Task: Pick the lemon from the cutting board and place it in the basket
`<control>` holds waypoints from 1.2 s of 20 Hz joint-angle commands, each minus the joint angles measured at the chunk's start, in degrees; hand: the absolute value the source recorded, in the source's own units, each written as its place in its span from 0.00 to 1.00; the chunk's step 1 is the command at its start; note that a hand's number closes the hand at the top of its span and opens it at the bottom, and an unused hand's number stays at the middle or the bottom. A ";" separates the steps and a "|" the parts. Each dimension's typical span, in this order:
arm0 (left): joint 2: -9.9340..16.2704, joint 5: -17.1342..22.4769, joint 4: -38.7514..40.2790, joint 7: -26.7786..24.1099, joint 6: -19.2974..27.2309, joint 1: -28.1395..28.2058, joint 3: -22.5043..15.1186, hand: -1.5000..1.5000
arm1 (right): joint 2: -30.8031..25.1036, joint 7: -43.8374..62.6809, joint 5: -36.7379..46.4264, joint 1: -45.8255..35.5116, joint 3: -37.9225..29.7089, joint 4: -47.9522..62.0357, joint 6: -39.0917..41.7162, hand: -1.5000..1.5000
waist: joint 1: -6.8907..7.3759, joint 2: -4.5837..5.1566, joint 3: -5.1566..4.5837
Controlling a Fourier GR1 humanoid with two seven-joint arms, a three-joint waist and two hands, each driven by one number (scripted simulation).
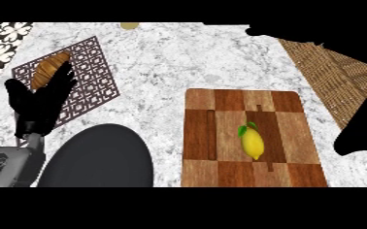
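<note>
Lemon (252,142) outside wicker basket (326,73)

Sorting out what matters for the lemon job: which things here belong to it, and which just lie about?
Job:
lemon
cutting board
basket

Lying about:
bread on patterned mat
dark round plate

head view | from above, steeply down onto counter (179,58) | close | forearms enter at left and right edges
</note>
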 commanded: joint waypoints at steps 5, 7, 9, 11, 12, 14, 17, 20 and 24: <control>0.39 -0.42 -0.55 0.85 -2.47 0.08 2.52 0.50 | -4.07 -5.18 -3.25 14.37 -12.09 -7.67 3.25 0.00 | -0.09 0.19 0.13; -0.72 -1.68 2.05 -1.72 -3.32 0.61 2.29 0.50 | 0.29 -6.39 -0.34 16.20 -12.11 -8.49 0.65 0.00 | 0.15 0.28 0.10; -0.32 -1.61 -1.91 2.78 -2.57 -0.03 2.72 0.50 | 1.00 -8.09 1.82 21.29 -12.80 -11.86 2.76 0.00 | 0.27 0.23 0.12; -0.45 -1.25 -0.21 0.42 -4.63 0.58 3.68 0.50 | 1.60 -13.76 5.58 26.85 -15.78 -12.67 5.78 0.00 | 0.25 0.29 0.13; -2.63 -2.83 -0.24 -1.32 -2.93 1.83 2.63 0.50 | 5.62 -13.38 10.00 27.32 -13.10 -14.79 2.53 0.00 | 0.44 0.31 0.12; -3.40 -3.89 -3.86 -0.38 -1.83 3.81 1.58 0.50 | 9.07 -19.33 17.51 25.84 -11.82 -9.45 3.18 0.00 | 1.18 0.41 0.14; -3.29 -3.34 -0.24 1.38 -2.89 -0.82 3.36 0.50 | 12.70 -26.92 27.97 28.28 -9.66 -8.22 0.43 0.00 | 0.94 0.52 0.14; -3.09 -4.09 1.27 0.32 -2.61 -1.82 4.23 0.50 | 14.67 -36.90 37.38 36.46 -6.57 -8.75 -4.99 0.00 | 0.72 0.59 0.19; -3.63 -5.03 0.98 -0.45 -3.19 -0.56 4.22 0.50 | 20.22 -41.42 41.60 37.54 -2.19 -1.90 -12.92 0.00 | 0.86 0.52 0.14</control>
